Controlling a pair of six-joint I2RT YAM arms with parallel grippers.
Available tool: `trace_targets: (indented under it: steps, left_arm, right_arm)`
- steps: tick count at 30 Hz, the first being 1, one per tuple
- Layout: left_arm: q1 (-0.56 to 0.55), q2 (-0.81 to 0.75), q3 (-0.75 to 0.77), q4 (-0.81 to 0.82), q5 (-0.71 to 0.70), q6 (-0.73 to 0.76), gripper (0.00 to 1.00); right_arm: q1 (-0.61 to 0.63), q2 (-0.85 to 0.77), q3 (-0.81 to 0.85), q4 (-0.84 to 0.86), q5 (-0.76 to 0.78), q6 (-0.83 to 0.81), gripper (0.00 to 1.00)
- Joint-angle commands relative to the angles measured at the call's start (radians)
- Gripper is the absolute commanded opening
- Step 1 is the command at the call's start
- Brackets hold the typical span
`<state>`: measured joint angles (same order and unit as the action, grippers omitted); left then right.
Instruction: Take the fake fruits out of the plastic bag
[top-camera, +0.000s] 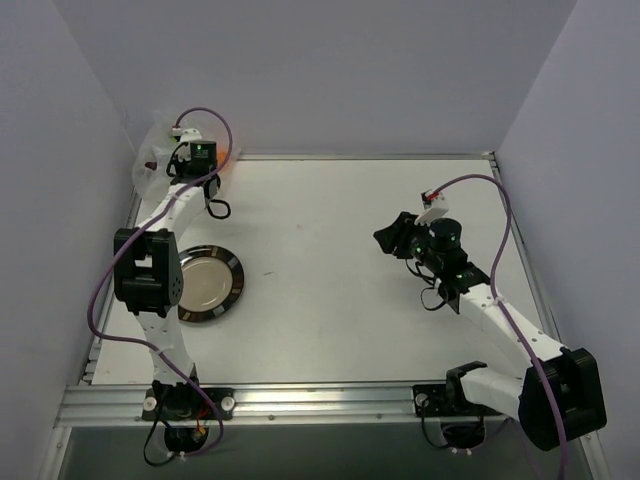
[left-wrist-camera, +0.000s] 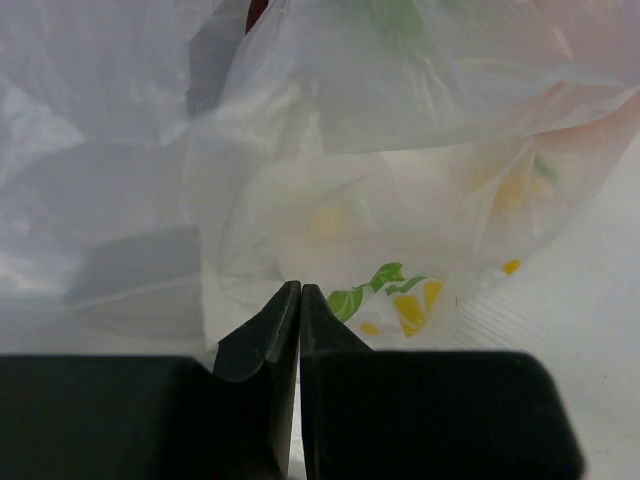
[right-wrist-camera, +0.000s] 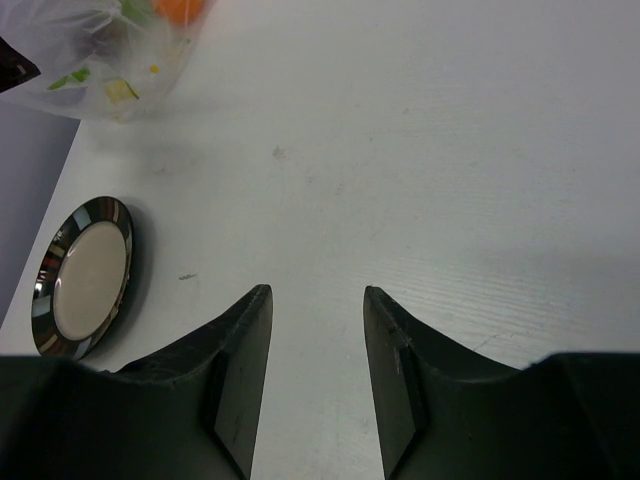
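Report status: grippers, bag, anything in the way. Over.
Left gripper shut at the plastic bag, grip unconfirmed. Right gripper open, empty, mid-table. Orange fruit inside bag. Plate apart, not in the way.

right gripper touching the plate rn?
Apart. The top view shows the right gripper on the right half of the table, and the plate far to its left with bare surface between them.
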<state>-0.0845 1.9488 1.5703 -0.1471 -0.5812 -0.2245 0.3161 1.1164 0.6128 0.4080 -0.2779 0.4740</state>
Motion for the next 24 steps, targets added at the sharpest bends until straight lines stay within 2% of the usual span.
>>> trace_targets:
  steps: [1,5,12,18,20,24]
  left_arm:
    - [0.003,-0.048,-0.004,0.047,-0.022,0.031,0.02]
    - [0.003,-0.097,-0.076,0.095,-0.003,0.036,0.02]
    - [-0.029,-0.231,-0.177,0.176,0.141,-0.018,0.02]
    - [-0.031,-0.242,-0.175,0.149,0.057,0.025,0.02]
    - [-0.008,-0.231,-0.159,0.087,0.063,0.011,0.11]
    - [0.000,-0.215,-0.161,0.083,0.066,0.007,0.25]
  right_arm:
    - [0.012,0.017,0.036,0.043,0.005,-0.014,0.38]
    - [0.012,0.019,0.041,0.035,0.011,-0.015,0.38]
    - [0.026,0.031,0.042,0.038,0.013,-0.015,0.38]
    - [0.047,0.022,0.047,0.023,0.019,-0.023,0.38]
    - [0.051,0.013,0.047,0.023,0.023,-0.023,0.38]
    - [0.054,-0.004,0.048,0.009,0.025,-0.029,0.38]
